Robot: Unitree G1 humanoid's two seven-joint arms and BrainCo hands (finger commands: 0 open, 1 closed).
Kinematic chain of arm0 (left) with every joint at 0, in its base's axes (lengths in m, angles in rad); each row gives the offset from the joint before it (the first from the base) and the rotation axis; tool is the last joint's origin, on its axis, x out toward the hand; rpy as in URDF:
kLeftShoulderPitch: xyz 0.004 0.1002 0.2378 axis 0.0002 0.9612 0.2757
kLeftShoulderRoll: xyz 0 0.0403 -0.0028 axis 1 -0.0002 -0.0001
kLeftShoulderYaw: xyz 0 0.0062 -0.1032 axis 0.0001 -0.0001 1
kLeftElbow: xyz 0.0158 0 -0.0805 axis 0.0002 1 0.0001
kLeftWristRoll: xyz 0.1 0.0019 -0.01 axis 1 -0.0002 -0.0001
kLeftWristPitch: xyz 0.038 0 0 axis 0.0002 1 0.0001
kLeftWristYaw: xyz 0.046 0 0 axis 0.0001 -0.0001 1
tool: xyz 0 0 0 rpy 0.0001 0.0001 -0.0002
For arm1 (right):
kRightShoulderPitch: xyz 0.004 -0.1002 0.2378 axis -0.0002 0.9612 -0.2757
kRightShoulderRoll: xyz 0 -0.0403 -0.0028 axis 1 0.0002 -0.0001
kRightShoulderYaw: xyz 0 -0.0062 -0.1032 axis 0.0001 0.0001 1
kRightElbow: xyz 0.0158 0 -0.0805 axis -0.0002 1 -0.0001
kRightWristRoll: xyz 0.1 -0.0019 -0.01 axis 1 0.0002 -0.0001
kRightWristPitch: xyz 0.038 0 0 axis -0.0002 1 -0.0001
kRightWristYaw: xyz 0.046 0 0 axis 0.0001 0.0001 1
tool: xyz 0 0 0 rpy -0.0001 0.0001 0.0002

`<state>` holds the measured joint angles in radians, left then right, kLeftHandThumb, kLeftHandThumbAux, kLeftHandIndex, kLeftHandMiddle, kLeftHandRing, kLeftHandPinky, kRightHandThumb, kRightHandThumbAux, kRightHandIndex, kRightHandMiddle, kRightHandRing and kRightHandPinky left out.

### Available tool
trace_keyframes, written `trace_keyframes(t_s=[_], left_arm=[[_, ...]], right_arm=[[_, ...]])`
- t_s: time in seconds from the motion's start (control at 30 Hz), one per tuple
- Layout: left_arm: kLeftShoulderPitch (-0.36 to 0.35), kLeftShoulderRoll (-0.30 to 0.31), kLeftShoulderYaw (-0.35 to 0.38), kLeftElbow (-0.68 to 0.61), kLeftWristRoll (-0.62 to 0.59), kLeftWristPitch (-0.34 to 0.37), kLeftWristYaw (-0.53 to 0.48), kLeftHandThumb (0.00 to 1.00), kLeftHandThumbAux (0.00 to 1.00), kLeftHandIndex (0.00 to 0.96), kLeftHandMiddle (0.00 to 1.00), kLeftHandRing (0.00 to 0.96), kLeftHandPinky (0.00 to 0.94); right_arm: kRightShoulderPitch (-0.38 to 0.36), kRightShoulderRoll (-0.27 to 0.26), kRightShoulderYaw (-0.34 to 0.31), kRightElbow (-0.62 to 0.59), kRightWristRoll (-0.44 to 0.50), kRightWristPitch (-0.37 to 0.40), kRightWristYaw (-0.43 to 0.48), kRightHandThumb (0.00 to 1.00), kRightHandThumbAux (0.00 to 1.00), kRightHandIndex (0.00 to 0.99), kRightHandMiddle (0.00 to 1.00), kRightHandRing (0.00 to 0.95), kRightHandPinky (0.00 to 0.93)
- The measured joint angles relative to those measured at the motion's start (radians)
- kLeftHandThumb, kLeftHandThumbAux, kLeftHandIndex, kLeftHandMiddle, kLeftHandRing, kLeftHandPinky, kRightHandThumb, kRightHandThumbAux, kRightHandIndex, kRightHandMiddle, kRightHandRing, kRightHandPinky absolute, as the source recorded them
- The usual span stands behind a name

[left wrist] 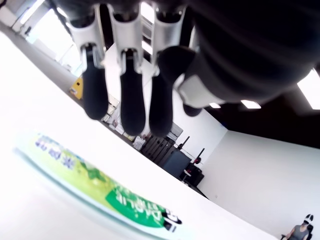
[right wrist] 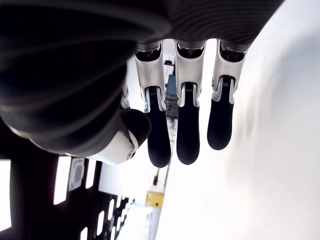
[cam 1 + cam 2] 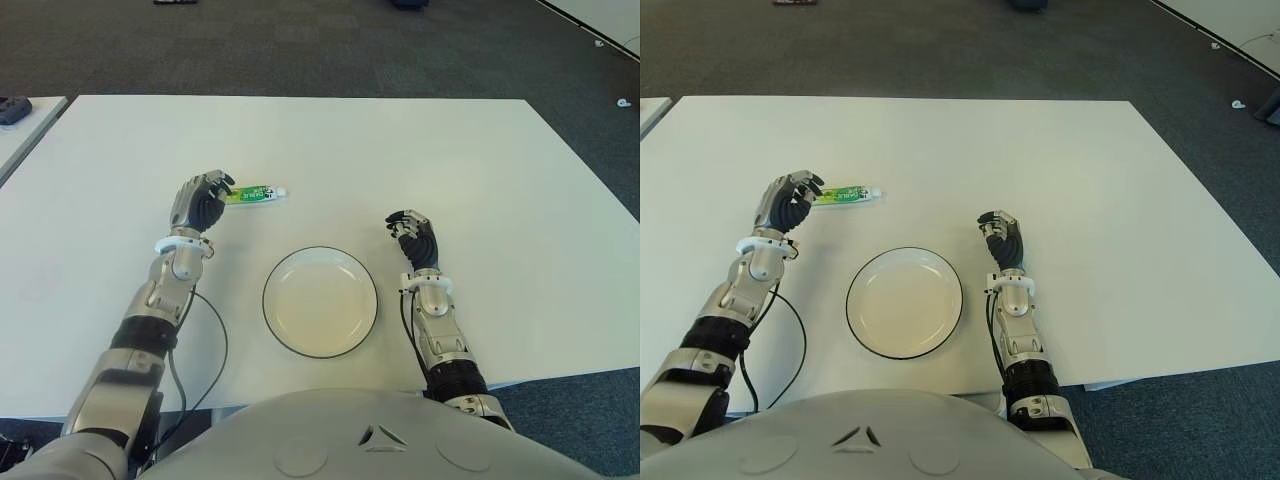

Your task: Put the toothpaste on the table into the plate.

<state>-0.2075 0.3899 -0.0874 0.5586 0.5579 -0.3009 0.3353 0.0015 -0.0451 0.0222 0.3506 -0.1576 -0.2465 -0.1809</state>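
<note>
A green and white toothpaste tube (image 3: 255, 194) lies flat on the white table (image 3: 420, 150), left of centre and beyond the plate. My left hand (image 3: 201, 204) sits at the tube's left end, palm facing sideways. In the left wrist view its fingertips (image 1: 133, 117) hang loosely curled above the tube (image 1: 100, 195) with a gap between them, holding nothing. The white plate (image 3: 320, 300) with a dark rim stands near the front edge between my arms. To the plate's right shows my right hand (image 3: 413, 236), fingers relaxed (image 2: 187, 145) and holding nothing.
A black cable (image 3: 218, 350) loops on the table beside my left forearm. At the far left, a second table's corner carries a dark object (image 3: 14, 108). Dark carpet surrounds the table, and a small white item (image 3: 622, 102) lies on it at the right.
</note>
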Motion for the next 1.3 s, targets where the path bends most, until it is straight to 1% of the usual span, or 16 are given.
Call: trace_keyframes(t_s=[0.07, 0.1, 0.13, 0.17, 0.2, 0.27, 0.3, 0.4, 0.47, 0.57, 0.73, 0.87, 0.9, 1.0, 1.3], left_arm=[[-0.033, 0.006, -0.019, 0.039, 0.016, 0.002, 0.006, 0.748, 0.679, 0.424, 0.419, 0.439, 0.438], [-0.047, 0.008, -0.027, 0.056, 0.023, 0.002, 0.007, 0.748, 0.555, 0.394, 0.390, 0.416, 0.420], [-0.062, 0.009, -0.039, 0.076, 0.028, 0.003, 0.010, 0.749, 0.510, 0.384, 0.380, 0.408, 0.414], [-0.076, 0.010, -0.048, 0.093, 0.033, 0.005, 0.011, 0.749, 0.442, 0.342, 0.340, 0.371, 0.384], [-0.089, 0.010, -0.055, 0.109, 0.037, 0.005, 0.014, 0.748, 0.399, 0.315, 0.314, 0.347, 0.365], [-0.113, 0.012, -0.073, 0.140, 0.048, 0.008, 0.021, 0.740, 0.359, 0.278, 0.276, 0.304, 0.326], [-0.124, 0.013, -0.083, 0.155, 0.053, 0.009, 0.024, 0.723, 0.337, 0.244, 0.241, 0.263, 0.289], [-0.165, 0.020, -0.115, 0.214, 0.075, 0.009, 0.036, 0.702, 0.313, 0.203, 0.198, 0.215, 0.246], [-0.196, 0.028, -0.136, 0.258, 0.089, 0.008, 0.041, 0.681, 0.292, 0.153, 0.145, 0.162, 0.200], [-0.243, 0.041, -0.171, 0.329, 0.106, 0.006, 0.042, 0.660, 0.271, 0.105, 0.108, 0.134, 0.198], [-0.315, 0.058, -0.227, 0.424, 0.131, -0.008, 0.044, 0.626, 0.259, 0.058, 0.075, 0.107, 0.183], [-0.356, 0.071, -0.285, 0.470, 0.161, -0.021, 0.043, 0.575, 0.249, 0.015, 0.021, 0.029, 0.091], [-0.363, 0.074, -0.297, 0.478, 0.171, -0.023, 0.040, 0.565, 0.243, 0.009, 0.013, 0.018, 0.061], [-0.385, 0.086, -0.343, 0.500, 0.200, -0.036, 0.031, 0.550, 0.232, 0.003, 0.004, 0.006, 0.020], [-0.424, 0.109, -0.446, 0.552, 0.259, -0.084, -0.007, 0.509, 0.194, 0.000, 0.000, 0.000, 0.000]], right_arm=[[0.001, 0.000, 0.000, 0.000, -0.001, 0.000, -0.001, 0.712, 0.731, 0.422, 0.457, 0.434, 0.449], [0.001, 0.000, 0.000, 0.000, -0.002, 0.000, -0.002, 0.712, 0.731, 0.422, 0.457, 0.435, 0.450], [0.001, 0.000, 0.001, 0.000, -0.002, -0.001, -0.002, 0.712, 0.730, 0.422, 0.457, 0.436, 0.450], [0.001, 0.001, 0.002, -0.001, -0.002, -0.001, -0.002, 0.712, 0.730, 0.422, 0.457, 0.436, 0.449], [0.001, 0.001, 0.002, -0.001, -0.002, -0.001, -0.002, 0.712, 0.730, 0.422, 0.458, 0.436, 0.448], [0.002, 0.002, 0.003, -0.003, -0.002, -0.002, -0.002, 0.712, 0.730, 0.423, 0.458, 0.436, 0.447], [0.002, 0.002, 0.004, -0.003, -0.002, -0.002, -0.002, 0.712, 0.730, 0.423, 0.458, 0.435, 0.445], [0.004, 0.002, 0.004, -0.006, -0.002, -0.004, -0.002, 0.712, 0.730, 0.423, 0.458, 0.434, 0.444], [0.007, 0.003, 0.004, -0.007, -0.002, -0.006, -0.003, 0.711, 0.730, 0.423, 0.458, 0.435, 0.446], [0.012, 0.003, 0.004, -0.007, -0.002, -0.011, -0.006, 0.711, 0.730, 0.423, 0.457, 0.434, 0.445], [0.022, 0.004, 0.003, -0.007, -0.002, -0.019, -0.011, 0.711, 0.731, 0.422, 0.455, 0.434, 0.444], [0.025, 0.004, 0.004, -0.007, -0.002, -0.028, -0.013, 0.711, 0.731, 0.422, 0.456, 0.434, 0.444], [0.025, 0.004, 0.004, -0.007, -0.002, -0.030, -0.013, 0.711, 0.731, 0.422, 0.457, 0.435, 0.445], [0.027, 0.004, 0.004, -0.007, -0.002, -0.037, -0.014, 0.711, 0.731, 0.422, 0.459, 0.437, 0.447], [0.034, 0.004, 0.004, -0.008, -0.007, -0.040, -0.023, 0.711, 0.730, 0.422, 0.461, 0.440, 0.446]])
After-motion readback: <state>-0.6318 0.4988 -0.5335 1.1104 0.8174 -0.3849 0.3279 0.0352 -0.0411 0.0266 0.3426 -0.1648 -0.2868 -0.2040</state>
